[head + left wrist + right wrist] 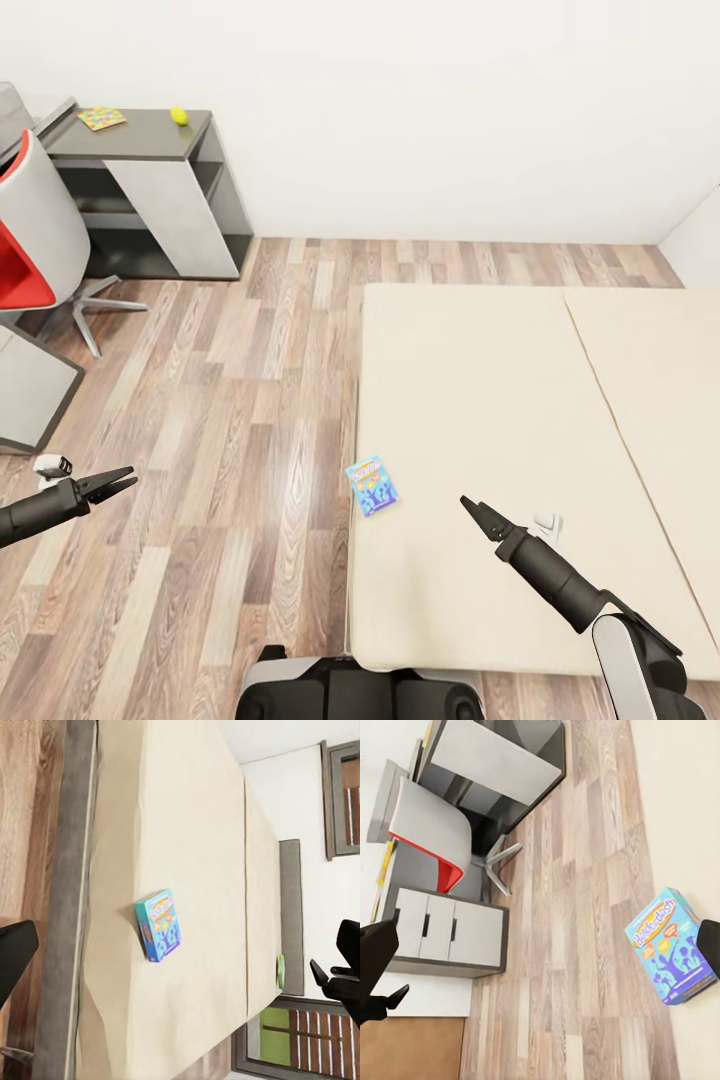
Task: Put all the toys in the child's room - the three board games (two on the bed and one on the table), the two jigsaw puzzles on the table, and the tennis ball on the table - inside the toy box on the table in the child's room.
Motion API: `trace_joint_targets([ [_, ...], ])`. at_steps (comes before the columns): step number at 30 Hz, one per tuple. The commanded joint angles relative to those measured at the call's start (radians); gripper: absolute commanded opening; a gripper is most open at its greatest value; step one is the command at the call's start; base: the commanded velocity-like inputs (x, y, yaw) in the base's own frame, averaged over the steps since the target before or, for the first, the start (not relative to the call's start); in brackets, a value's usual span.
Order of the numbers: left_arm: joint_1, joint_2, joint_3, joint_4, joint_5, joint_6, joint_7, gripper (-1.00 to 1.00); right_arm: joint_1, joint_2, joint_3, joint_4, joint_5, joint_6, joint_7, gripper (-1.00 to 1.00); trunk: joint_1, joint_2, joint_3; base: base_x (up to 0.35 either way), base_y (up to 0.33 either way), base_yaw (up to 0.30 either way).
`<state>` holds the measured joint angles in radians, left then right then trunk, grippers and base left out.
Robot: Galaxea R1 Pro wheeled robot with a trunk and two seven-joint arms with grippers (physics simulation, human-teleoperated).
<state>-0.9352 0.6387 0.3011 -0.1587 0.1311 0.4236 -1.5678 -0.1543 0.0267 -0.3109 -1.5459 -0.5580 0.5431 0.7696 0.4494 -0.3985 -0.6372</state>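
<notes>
From the head view, one small blue board game (372,486) lies flat on the cream bed (480,400), close to the bed's near left edge. The bed has one seam line running down it. The right gripper (480,516) hangs over the bed just to the right of the blue box and is not touching it. Its two dark fingers stand wide apart, and it holds nothing. The left gripper (115,483) hangs over the wood floor (220,400), well apart from the bed. Its fingers are a little bit apart, and it holds nothing too.

Far back by the wall stands a dark grey cabinet (150,135). On top of it are one jigsaw puzzle (101,118) and one yellow tennis ball (179,116), set apart from each other. One grey and red chair (40,225) stands near it.

The left wrist view shows the blue box (158,925) from the side, and something small and green (280,972) at the far edge of the bed, too tiny to name.

The right wrist view shows the print on the box (671,946) up close, with a word in yellow letters, and a white drawer unit (446,932) with three drawer fronts beside the chair (431,836).
</notes>
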Motion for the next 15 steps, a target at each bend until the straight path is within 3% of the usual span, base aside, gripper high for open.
trace_joint_targets([
  [1, 0.0, 0.0, -0.008, 0.001, 0.009, 0.011, -0.003, 1.0, -0.001, 0.001, -0.002, 0.0, -0.005, 0.008, 0.002, 1.0, 0.001, -0.001, 0.001, 0.0, 0.0, 0.0],
  [15, 0.0, 0.0, -0.009, 0.001, 0.009, 0.011, -0.003, 1.0, -0.001, 0.002, -0.002, 0.0, -0.005, 0.008, 0.002, 1.0, 0.001, -0.001, 0.024, 0.0, 0.0, 0.0],
])
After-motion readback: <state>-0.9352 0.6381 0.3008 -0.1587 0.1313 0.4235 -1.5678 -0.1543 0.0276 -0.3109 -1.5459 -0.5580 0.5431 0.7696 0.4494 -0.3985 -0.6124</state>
